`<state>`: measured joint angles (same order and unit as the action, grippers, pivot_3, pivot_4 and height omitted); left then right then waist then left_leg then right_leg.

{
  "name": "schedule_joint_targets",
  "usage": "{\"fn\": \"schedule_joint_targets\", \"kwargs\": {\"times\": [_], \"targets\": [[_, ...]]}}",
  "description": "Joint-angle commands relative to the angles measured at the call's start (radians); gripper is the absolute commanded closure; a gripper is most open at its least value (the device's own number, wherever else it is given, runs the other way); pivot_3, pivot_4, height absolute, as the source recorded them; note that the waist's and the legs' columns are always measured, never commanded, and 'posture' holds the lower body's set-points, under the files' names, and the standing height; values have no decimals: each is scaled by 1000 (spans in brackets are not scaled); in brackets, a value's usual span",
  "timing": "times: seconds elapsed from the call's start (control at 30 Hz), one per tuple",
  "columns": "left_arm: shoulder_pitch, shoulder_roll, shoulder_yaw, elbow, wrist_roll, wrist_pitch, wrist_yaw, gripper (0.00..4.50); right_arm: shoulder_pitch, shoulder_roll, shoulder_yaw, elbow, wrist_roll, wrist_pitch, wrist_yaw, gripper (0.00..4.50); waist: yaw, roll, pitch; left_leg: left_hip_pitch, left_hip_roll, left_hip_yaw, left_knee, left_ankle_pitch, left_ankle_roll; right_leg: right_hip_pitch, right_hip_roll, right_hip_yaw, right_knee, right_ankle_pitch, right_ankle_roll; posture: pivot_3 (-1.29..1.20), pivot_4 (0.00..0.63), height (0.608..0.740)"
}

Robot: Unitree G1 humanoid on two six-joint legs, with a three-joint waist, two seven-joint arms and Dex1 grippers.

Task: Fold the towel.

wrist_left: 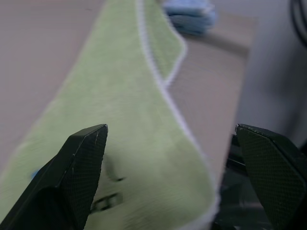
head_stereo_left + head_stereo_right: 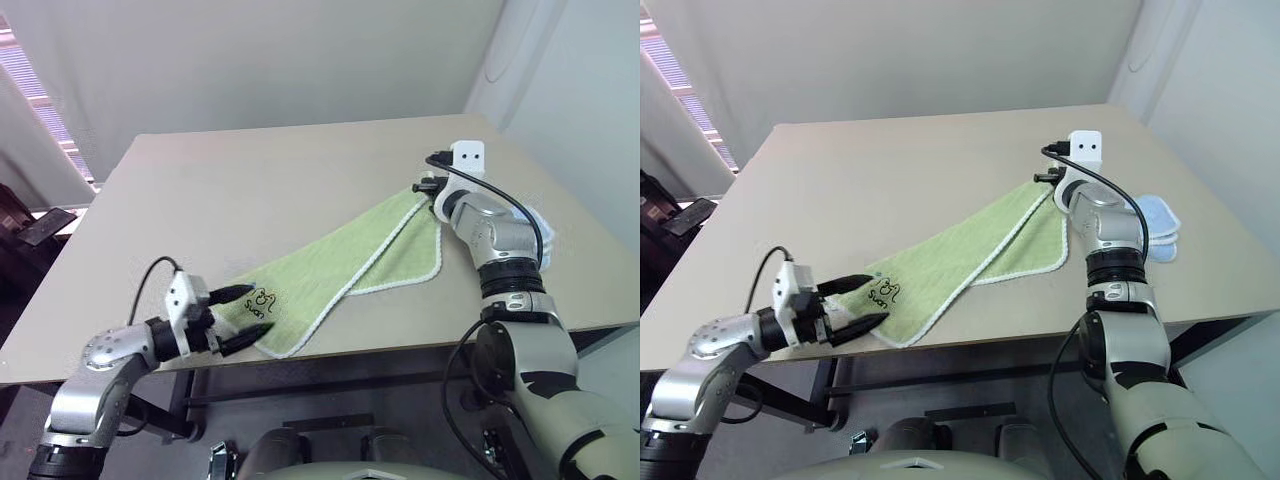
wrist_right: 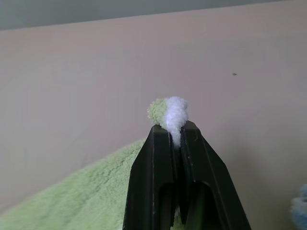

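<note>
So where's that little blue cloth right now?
The folded blue cloth lies on the table near its right edge, just beyond the robot's right arm and apart from the green towel.

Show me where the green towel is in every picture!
Left eye: towel lies mid-table, far corner lifted by the right claw.
Right eye: towel mid-table, same lifted corner.
Left wrist: towel stretches away between the open left claw's fingers.
Right wrist: towel corner pinched in the shut claw.
Shared landmark: its white edging.
</note>
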<state>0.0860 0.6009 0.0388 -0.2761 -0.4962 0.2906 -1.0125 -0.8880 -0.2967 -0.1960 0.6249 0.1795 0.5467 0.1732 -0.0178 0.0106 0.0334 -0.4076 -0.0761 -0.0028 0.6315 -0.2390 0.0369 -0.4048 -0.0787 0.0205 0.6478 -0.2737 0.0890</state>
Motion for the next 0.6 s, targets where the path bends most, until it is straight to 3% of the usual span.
{"fn": "schedule_joint_targets", "kwargs": {"times": [0.03, 0.2, 0.47, 0.6], "targets": [[-13, 18, -46, -31, 49, -48, -24, 0, 7, 11, 12, -56, -11, -1, -23, 4459, -1, 0, 0, 0, 0, 0, 0, 0, 0, 0, 0, 0, 0, 0, 0, 0, 0, 736], [-28, 21, -144, 102, 242, -214, 0, 0, 20, 14, 4, -79, -5, 9, -41, 4459, -1, 1, 0, 0, 0, 0, -1, 0, 0, 0, 0, 0, 0, 0, 0, 0, 0, 736], [-88, 1, -209, 257, 353, -334, 20, 0, 13, 9, -24, -64, 6, 13, -71, 4459, 0, 1, 0, 0, 0, 0, -1, 0, 0, -1, 0, 0, 0, 0, 0, 0, 0, 736], [-99, -12, -194, 240, 308, -302, 13, 982, 21, 12, -20, -61, 6, 11, -74, 4500, 0, 1, 0, 0, 0, 0, 0, 0, 0, 0, 0, 0, 0, 0, 0, 0, 0, 736]]}}
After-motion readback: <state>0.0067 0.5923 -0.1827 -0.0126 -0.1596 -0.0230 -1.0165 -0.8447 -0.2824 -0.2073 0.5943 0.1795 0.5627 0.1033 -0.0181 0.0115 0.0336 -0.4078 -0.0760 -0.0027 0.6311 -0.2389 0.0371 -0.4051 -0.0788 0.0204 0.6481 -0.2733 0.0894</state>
